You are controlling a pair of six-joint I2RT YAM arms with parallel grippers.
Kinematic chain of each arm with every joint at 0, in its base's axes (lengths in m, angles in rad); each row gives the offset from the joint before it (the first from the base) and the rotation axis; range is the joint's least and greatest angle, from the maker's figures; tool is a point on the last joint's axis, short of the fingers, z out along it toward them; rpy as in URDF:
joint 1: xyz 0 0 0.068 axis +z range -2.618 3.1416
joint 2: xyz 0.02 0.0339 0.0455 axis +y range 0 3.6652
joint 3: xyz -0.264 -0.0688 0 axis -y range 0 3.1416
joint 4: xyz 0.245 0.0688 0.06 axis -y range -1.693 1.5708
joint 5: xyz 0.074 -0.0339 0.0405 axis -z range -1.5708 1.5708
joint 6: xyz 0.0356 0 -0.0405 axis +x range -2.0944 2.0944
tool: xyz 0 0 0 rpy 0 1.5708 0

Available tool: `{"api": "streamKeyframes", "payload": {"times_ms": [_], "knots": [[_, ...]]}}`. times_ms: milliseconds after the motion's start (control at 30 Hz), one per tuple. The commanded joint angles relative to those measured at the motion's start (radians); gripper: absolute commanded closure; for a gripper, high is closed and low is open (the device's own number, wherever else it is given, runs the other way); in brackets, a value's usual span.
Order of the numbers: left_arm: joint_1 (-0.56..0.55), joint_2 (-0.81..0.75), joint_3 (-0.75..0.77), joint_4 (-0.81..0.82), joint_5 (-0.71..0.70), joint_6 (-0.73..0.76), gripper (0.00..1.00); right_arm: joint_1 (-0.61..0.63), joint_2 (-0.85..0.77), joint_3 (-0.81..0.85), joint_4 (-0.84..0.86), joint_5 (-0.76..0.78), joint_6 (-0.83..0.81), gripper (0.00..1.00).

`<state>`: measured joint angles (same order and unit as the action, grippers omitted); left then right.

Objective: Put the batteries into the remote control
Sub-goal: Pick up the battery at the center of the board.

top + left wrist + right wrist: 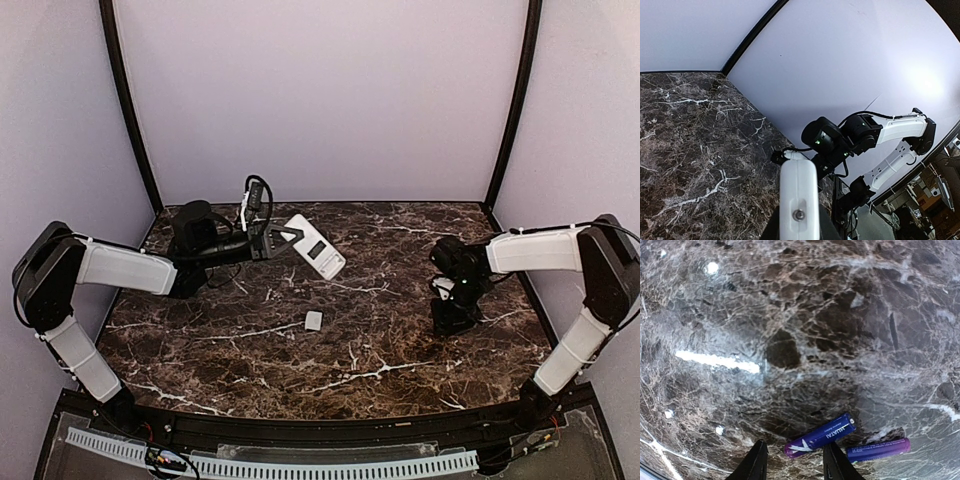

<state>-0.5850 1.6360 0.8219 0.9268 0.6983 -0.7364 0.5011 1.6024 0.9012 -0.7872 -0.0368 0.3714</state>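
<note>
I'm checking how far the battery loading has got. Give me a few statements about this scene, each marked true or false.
1. The left hand grips the remote control. True.
2. The remote control's red button face is turned up toward the top camera. False: its white back with the dark recess faces up.
3. The two batteries lie on the table by the right hand. True.
4. The small white cover plate is fitted on the remote control. False: it lies on the table, apart from the remote control.
</note>
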Motion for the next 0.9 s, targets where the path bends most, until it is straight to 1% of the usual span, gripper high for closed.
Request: {"api": "streamKeyframes", "payload": {"times_ms": [0,300,400,533,633,867], "knots": [[0.009,-0.036,-0.012,0.017,0.008,0.012,1.0,-0.005,0.021,0.024,0.018,-0.005,-0.014,0.63],[0.013,-0.037,-0.015,0.015,0.005,0.014,1.0,-0.004,0.052,0.051,0.018,0.034,-0.012,0.62],[0.014,-0.037,-0.016,0.015,0.005,0.016,1.0,-0.005,0.059,0.059,0.02,0.033,-0.018,0.64],[0.016,-0.038,-0.018,0.014,0.005,0.018,1.0,-0.004,0.071,0.066,0.034,0.03,-0.028,0.72],[0.017,-0.04,-0.02,0.014,0.005,0.019,1.0,-0.004,0.079,0.075,0.044,0.009,-0.035,0.77],[0.018,-0.043,-0.03,0.018,0.0,0.024,1.0,0.0,0.089,0.082,0.078,-0.046,-0.042,0.92]]}}
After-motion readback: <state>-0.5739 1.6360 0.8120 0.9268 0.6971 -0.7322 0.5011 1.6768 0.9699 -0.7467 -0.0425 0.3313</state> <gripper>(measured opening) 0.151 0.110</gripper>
